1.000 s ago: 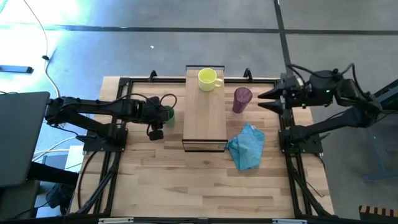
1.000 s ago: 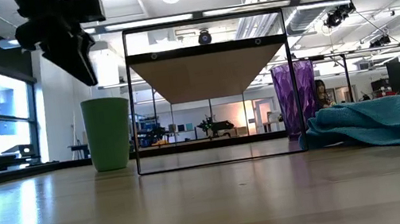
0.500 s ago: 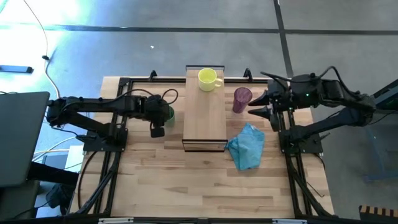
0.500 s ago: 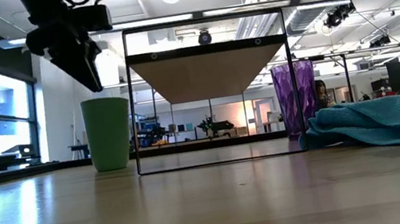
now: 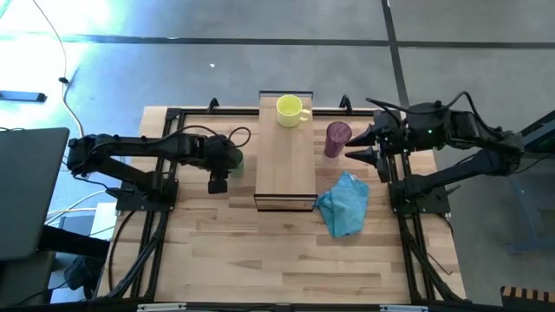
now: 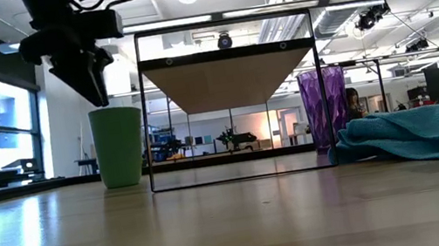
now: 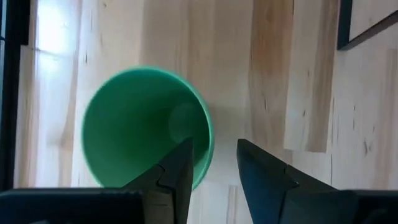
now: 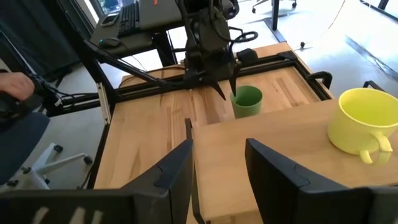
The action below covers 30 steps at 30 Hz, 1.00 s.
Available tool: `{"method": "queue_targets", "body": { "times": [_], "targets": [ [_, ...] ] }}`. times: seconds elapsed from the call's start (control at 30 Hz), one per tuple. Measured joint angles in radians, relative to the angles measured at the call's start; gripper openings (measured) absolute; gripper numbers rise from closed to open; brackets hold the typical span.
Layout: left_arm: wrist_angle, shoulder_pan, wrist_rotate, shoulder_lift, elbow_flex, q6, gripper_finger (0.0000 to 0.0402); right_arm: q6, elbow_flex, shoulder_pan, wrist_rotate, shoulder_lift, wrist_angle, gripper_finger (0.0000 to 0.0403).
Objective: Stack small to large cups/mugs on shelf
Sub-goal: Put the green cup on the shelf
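Green cup [image 7: 147, 127]: upright on counter [image 5: 260, 260], beside shelf [image 5: 286, 165], mouth up. Left hand [image 7: 211, 171]: poised above cup rim, fingers parted, one over cup mouth and one outside wall, nothing pinched. Yellow mug [image 5: 290, 110]: on shelf's far end. Purple tumbler [image 5: 337, 138]: on counter beside shelf. Right hand [image 5: 357, 144]: near tumbler, fingers spread, empty. Blue cloth [image 5: 345, 204]: crumpled on counter.
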<state>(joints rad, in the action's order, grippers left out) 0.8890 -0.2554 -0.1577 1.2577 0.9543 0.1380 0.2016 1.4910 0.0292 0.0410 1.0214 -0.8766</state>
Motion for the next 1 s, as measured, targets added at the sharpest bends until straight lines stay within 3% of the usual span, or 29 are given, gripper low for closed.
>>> {"method": "queue_targets", "body": {
  "times": [0.37,0.63,1.0],
  "targets": [
    [-0.016,-0.001,-0.024,0.061,-0.001,0.007,0.0108,0.005,0.000,0.000,0.000,0.000,0.000,0.0138],
    [-0.016,-0.001,-0.046,0.061,-0.001,-0.016,0.0009,0.007,0.000,0.000,0.000,0.000,-0.003,0.0138],
    [0.113,0.000,-0.072,0.050,0.071,-0.040,0.0003,0.026,0.000,0.000,0.000,0.000,-0.067,0.0138]
  ]
}}
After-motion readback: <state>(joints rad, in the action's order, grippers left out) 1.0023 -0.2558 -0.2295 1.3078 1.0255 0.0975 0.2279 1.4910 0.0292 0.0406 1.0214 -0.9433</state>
